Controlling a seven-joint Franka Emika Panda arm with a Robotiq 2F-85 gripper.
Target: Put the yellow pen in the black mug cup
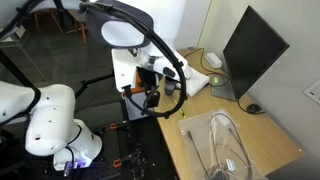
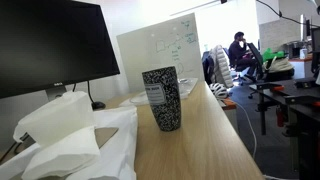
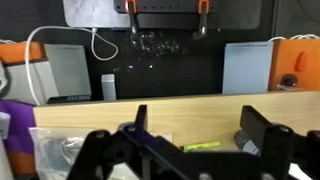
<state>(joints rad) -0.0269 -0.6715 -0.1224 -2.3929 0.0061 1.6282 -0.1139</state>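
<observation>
The yellow pen (image 3: pixel 200 146) lies flat on the wooden table (image 3: pixel 190 110), seen in the wrist view between and below my fingers. The black mug cup (image 2: pixel 163 98) is a dark speckled cylinder with a white label. It stands upright on the table in an exterior view. Only its edge shows in the wrist view (image 3: pixel 242 141), beside my right finger and just right of the pen. My gripper (image 3: pixel 200 118) is open and empty, above the table with the pen in the gap between its fingers. It also shows in an exterior view (image 1: pixel 151 96), at the table's end.
A monitor (image 1: pixel 250 55) stands on the table. A clear plastic bag (image 1: pixel 225 145) and crumpled white wrapping (image 2: pixel 60 130) lie on the tabletop. A whiteboard (image 2: pixel 165 45) stands behind the mug. Cabinets and cables (image 3: pixel 160 45) lie beyond the table's far edge.
</observation>
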